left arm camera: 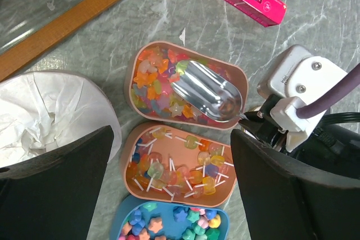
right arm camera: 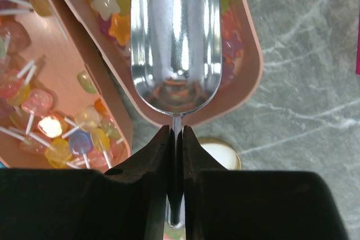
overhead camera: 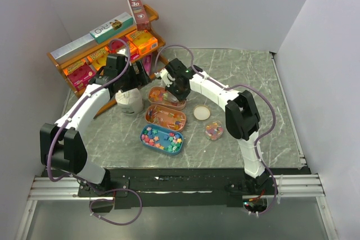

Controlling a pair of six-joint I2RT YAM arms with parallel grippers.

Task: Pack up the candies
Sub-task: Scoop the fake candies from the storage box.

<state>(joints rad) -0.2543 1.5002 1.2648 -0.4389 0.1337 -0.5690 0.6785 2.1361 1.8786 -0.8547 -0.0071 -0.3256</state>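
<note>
Landmark: the lollipop tray (right arm camera: 56, 66) at the middle of the table (overhead camera: 242, 77).

1. Right gripper (right arm camera: 175, 133): narrow, clamped on the thin handle of the metal scoop (right arm camera: 175, 37). The handle runs straight between the jaws. The gripper sits just beyond the lollipop tray's far right corner.
2. Scoop: the bowl reaches out over the star tray (right arm camera: 253, 66), which lies against the far side of the lollipop tray. The bowl shows bare metal with coloured reflections only.
3. Candies (left arm camera: 149, 82): star-shaped, mixed colours, loose in the star tray. They lie under and on both sides of the scoop bowl, directly ahead of the right gripper. Whether the scoop tip touches them cannot be told.
4. More candies fill the blue tray (left arm camera: 167, 209), on the near side of the lollipop tray.
5. Left gripper (left arm camera: 173, 133): jaws wide, holding nothing, up beside the shelf.
6. A white bag (left arm camera: 50, 111) stands left of the lollipop tray, and a round lid (right arm camera: 219, 153) lies to its right.
</note>
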